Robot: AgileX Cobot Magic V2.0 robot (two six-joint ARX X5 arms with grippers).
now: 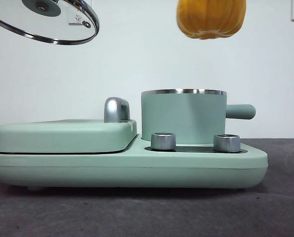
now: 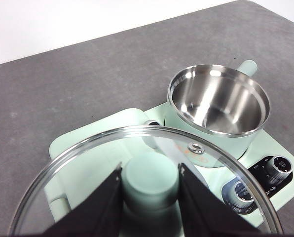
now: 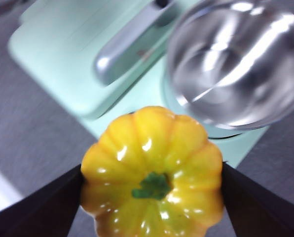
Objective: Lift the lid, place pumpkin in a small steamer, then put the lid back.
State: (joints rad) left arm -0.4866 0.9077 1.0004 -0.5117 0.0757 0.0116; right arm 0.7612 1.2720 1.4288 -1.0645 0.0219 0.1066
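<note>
Lid and pumpkin aloft over an open steamer

The small steamer (image 1: 182, 117) stands uncovered on the mint-green appliance base (image 1: 127, 168), handle pointing right. The lid (image 1: 46, 20) hangs tilted at upper left; the pumpkin (image 1: 211, 18) hangs above the pot, slightly right of its middle.

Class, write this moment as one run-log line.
left end effector: holds glass lid aloft | right end effector: holds yellow-orange pumpkin above open mint-green steamer

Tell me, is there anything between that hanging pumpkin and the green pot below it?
Nothing. In the front view only bare white wall shows between the pumpkin, held by the right gripper, and the open small steamer.
</note>
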